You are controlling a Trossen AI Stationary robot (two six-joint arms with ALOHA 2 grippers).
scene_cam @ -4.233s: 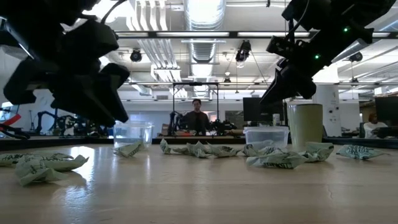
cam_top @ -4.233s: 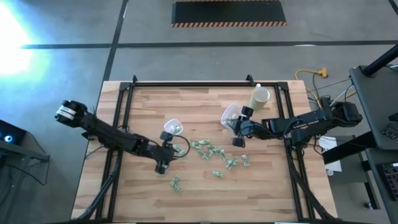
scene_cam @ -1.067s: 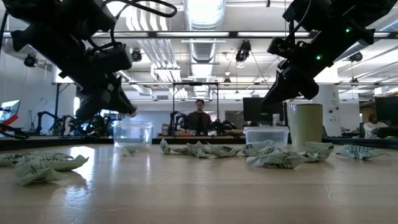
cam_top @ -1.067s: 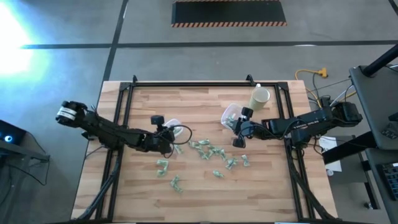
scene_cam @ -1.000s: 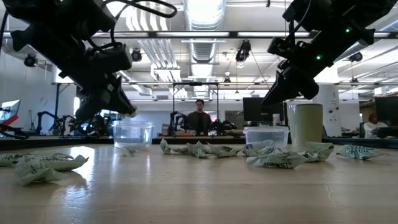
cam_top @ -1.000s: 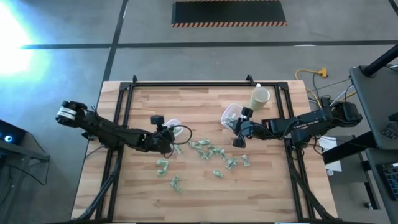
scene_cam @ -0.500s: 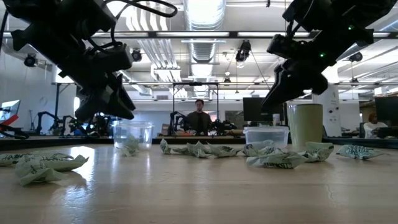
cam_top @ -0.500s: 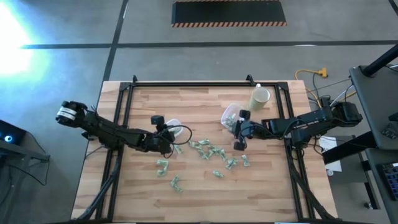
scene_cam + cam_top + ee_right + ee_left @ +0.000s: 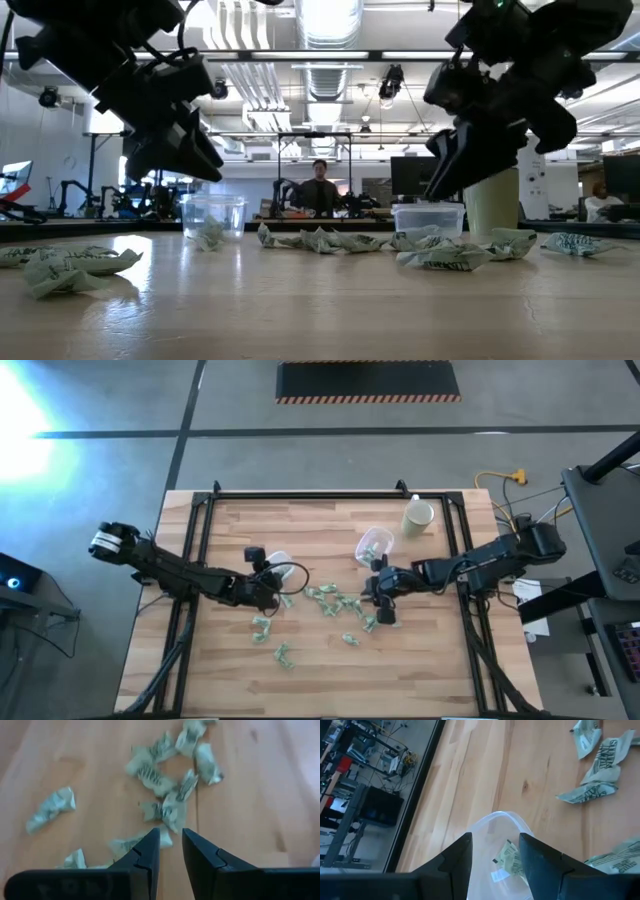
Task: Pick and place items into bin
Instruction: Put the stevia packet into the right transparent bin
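Note:
Several crumpled pale green and white pieces (image 9: 340,605) lie scattered in the middle of the wooden table, also in the right wrist view (image 9: 167,807). My left gripper (image 9: 270,585) hovers open over the left clear tub (image 9: 278,565). That tub (image 9: 492,820) rests on its base and has pieces (image 9: 510,857) inside it. My right gripper (image 9: 380,608) hangs open with a narrow gap (image 9: 170,832) just above the pile's right part, touching nothing. The right clear tub (image 9: 372,545) stands beyond it with pieces inside.
A tall cream cup (image 9: 418,517) stands near the far right corner, behind the right tub. Two loose pieces (image 9: 262,627) lie nearer the near edge on the left. A black frame rail (image 9: 330,495) runs along the table's far edge. Bare wood lies near the near edge.
My right gripper has moved from above the right tub toward the table's near edge and a little left, and has come down over the pile of pieces. My left gripper stays over the left tub.

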